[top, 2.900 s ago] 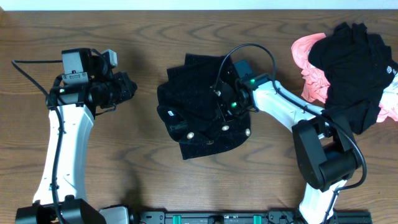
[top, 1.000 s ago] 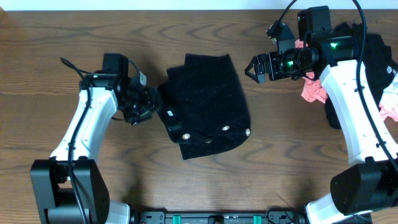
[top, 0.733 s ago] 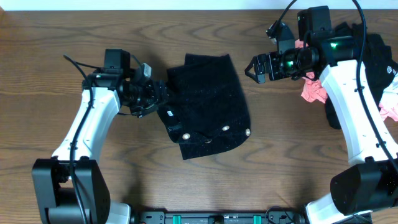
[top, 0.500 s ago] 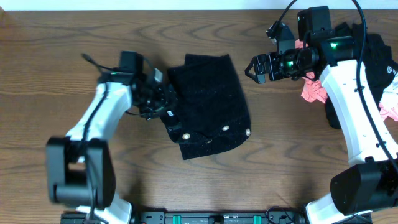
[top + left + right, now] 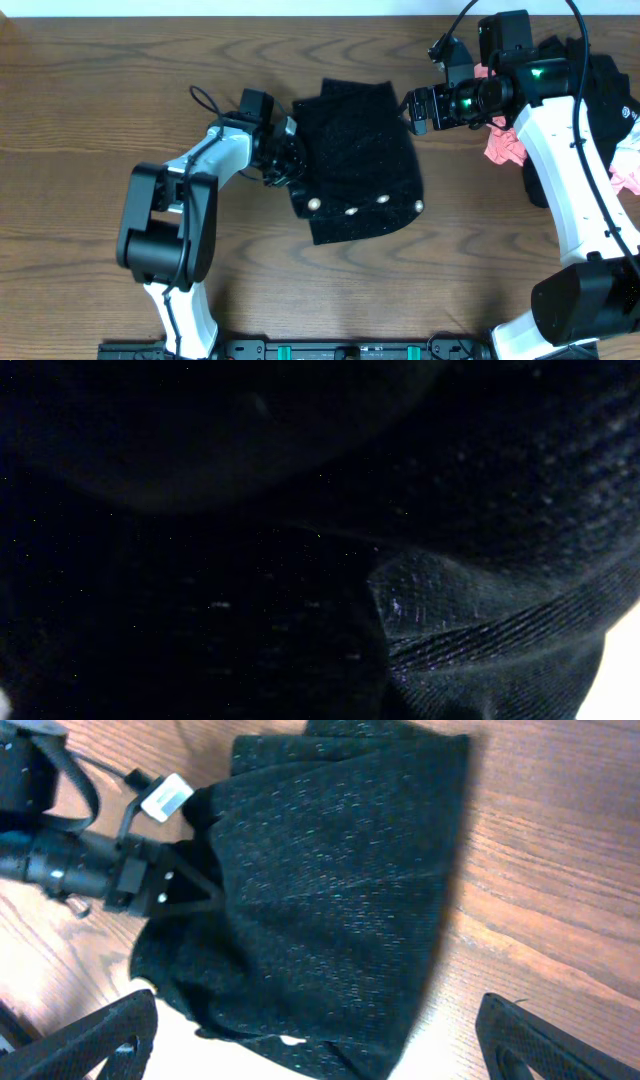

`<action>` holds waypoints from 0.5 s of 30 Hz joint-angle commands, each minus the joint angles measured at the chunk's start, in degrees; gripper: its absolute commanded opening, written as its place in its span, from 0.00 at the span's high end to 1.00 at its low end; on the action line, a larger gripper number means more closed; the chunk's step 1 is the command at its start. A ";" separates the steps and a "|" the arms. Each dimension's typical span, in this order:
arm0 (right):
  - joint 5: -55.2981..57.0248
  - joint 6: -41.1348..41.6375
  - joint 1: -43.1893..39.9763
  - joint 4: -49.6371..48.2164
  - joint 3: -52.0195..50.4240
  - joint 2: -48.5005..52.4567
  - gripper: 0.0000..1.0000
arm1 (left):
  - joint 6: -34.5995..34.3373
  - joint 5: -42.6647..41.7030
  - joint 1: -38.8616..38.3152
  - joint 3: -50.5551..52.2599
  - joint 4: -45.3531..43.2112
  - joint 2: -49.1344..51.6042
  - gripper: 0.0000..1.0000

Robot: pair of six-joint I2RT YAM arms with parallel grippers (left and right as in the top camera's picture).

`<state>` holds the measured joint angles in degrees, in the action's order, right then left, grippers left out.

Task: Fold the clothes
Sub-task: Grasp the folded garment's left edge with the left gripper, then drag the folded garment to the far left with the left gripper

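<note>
Starting on the left of the table (image 5: 80, 120): finding the left arm (image 5: 160, 215) doubled back at the elbow, forearm lying low and reaching rightward. Following it to the left gripper (image 5: 289, 160), pressed into the left edge of the garment (image 5: 365, 150) and, going by the right wrist view, clenched on that edge, fingers (image 5: 190, 888) narrowing to a point in the cloth. Getting nothing from the left wrist but dark fabric right up against the lens.

Moving to the middle: seeing the garment spread flat on the wood, black, wider toward the near hem, with a row of pale snaps (image 5: 349, 211) along that hem.

Crossing right: catching the right gripper (image 5: 413, 110) hovering by the garment's far right edge, released, fingers (image 5: 95, 1040) spread wide and clear of the cloth. Tracing the right arm (image 5: 570, 210) up from the near edge, bent over at the top and pointing left. Ending at the far right with a pile (image 5: 575, 90) of black clothes over a pink piece (image 5: 497, 140), apart from the garment and partly under the right arm.
</note>
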<state>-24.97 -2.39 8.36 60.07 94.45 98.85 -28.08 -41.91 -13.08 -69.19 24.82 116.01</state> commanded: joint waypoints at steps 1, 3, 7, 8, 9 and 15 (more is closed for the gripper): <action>-0.09 -1.11 -0.11 0.09 -0.02 0.15 0.01 | -5.27 5.51 -0.92 1.57 -3.23 7.87 0.94; -0.09 -1.11 -0.09 0.13 -0.02 0.15 0.01 | -7.43 5.51 -0.24 1.57 -6.27 9.18 0.94; -0.09 -1.11 -0.04 0.35 -0.02 0.15 0.01 | -11.37 5.73 2.99 1.57 -12.87 9.68 0.94; -0.09 -1.11 -0.04 0.44 -0.02 0.15 0.01 | -12.57 5.73 4.37 1.53 -14.56 9.68 0.94; -0.07 -1.11 -0.04 0.55 -0.02 0.15 0.01 | -13.46 5.73 5.75 1.36 -15.50 9.68 0.94; -0.09 -1.11 -0.04 0.61 -0.02 0.15 0.01 | -15.34 8.61 15.69 0.24 -16.41 9.68 0.94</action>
<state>-24.97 -2.39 8.36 60.58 94.43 98.85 -41.04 -48.47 -4.12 -70.04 7.44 121.60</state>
